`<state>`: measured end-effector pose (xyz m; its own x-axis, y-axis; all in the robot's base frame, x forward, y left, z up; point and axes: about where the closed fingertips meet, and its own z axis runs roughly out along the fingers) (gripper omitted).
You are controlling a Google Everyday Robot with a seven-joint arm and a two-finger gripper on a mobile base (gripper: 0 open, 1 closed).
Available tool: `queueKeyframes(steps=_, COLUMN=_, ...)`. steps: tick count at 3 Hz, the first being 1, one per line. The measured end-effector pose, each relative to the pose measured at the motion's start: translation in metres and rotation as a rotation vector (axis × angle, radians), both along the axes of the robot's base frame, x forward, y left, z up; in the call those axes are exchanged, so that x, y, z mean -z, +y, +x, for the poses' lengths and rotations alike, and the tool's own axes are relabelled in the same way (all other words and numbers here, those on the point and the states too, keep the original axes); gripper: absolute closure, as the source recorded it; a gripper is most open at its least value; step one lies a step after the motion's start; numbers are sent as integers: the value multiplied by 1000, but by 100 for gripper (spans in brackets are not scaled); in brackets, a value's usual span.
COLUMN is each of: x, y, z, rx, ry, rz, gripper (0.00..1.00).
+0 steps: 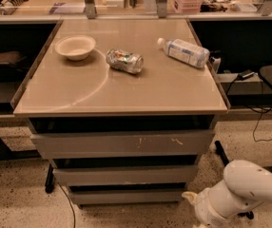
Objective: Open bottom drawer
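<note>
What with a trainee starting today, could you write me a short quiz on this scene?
1. True or false: the bottom drawer is pulled far out.
2. What lies between the bowl and the bottle on the tabletop? A) crushed can B) mug C) sponge
3. Fill in: the hand sits low in the camera view, just to the ____ of the bottom drawer.
Key: 1 false; 2 A; 3 right.
</note>
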<state>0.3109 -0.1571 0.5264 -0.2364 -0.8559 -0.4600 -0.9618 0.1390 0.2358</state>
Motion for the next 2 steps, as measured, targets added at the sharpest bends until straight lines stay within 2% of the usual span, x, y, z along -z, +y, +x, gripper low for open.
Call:
queueKeyframes(steps=1, x=70, y=2, z=6, rx=39, ry=-42, rz=68, gripper=0)
queueKeyframes(steps=2, x=114, y=6, z=12, rx=36, ry=-154, rz=122, gripper=0)
